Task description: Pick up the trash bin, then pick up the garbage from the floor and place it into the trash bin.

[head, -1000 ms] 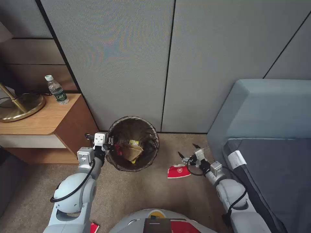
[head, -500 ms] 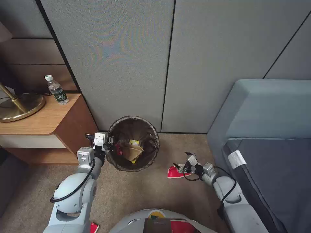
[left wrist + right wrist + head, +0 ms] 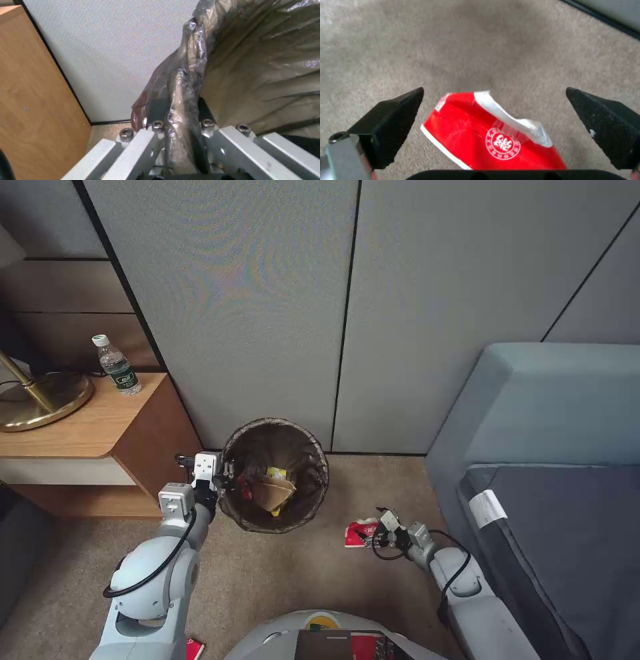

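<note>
Red and white, the carton (image 3: 360, 532) lies on the beige carpet (image 3: 300, 573) in the head view, between the trash bin (image 3: 275, 475) and the bed (image 3: 560, 513). The right claw (image 3: 373, 532) sits low right at the carton, while the left claw (image 3: 223, 477) grips the bin's near-left rim; a tan paper bag (image 3: 275, 490) and yellow wrapper (image 3: 275, 472) lie inside. In the left wrist view, the left claw (image 3: 178, 130) is pinched tight on the bag-covered rim (image 3: 181, 95). In the right wrist view, the right claw (image 3: 493, 125) is spread wide, its black fingertips (image 3: 398, 117) on either side of the carton (image 3: 486, 135), not touching it.
</note>
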Robot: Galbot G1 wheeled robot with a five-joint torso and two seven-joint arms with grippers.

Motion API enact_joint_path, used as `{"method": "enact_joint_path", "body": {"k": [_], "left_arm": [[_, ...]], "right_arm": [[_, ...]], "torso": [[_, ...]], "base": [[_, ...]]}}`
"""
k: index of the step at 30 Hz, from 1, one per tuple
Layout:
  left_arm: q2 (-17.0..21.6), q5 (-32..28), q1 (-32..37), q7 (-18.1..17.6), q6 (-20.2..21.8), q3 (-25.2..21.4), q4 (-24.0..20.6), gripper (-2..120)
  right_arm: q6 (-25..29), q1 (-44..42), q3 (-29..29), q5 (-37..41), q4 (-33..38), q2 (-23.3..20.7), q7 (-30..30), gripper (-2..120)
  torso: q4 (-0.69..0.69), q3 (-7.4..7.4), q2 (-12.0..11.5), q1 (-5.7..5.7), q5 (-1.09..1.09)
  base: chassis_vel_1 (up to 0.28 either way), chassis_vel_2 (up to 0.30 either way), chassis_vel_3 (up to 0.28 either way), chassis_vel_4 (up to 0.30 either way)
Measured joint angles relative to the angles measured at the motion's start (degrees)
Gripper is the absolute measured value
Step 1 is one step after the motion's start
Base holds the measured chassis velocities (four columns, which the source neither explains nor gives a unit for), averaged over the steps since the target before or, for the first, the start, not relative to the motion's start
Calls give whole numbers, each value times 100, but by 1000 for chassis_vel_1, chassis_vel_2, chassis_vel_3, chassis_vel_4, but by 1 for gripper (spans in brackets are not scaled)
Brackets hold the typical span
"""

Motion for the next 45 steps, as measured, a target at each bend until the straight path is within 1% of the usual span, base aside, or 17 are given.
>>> {"method": "enact_joint_path", "body": {"k": [10, 12, 17, 22, 29, 40, 44, 45], "left_arm": [[-4, 3, 6, -3, -3, -22, 2, 3], [-2, 3, 11, -3, -4, -41, 4, 3], [-4, 2, 4, -2, -7, -46, 25, 3], [-11, 2, -7, -3, -11, -55, 40, 3], [-12, 1, -13, -4, -12, -70, 47, 3], [-18, 19, -17, -4, -17, -26, 63, 3], [-16, 22, -12, -4, -19, -27, 63, 3], [-16, 23, -11, -4, -20, -27, 63, 3]], "right_arm": [[3, 304, -137, -144, -495, 19, 40, 100], [4, 527, -244, -242, -729, -17, 64, 100], [-12, 838, -467, -285, -962, -150, 52, 100], [-52, 1046, -660, -350, -1176, -174, 48, 100], [-34, 1065, -753, -510, -1304, -91, 40, 100], [33, 898, -705, -581, -1307, -69, 39, 100], [48, 892, -671, -610, -1362, -48, 21, 93], [48, 889, -667, -620, -1366, -39, 17, 88]], "torso": [[0, 0, 0, 0, 0], [1, 0, 0, 0, 0], [0, 0, 0, 0, 0], [0, 0, 0, 0, 1], [0, 0, 0, 0, 0], [0, 0, 0, 0, 0], [0, 0, 0, 0, 0], [0, 0, 0, 0, -1]], "base": [[0, 0, 0, 0], [0, 0, 0, 0], [0, 0, 0, 0], [0, 0, 0, 0], [0, 0, 0, 0], [0, 0, 0, 0], [0, 0, 0, 0], [0, 0, 0, 0]]}}
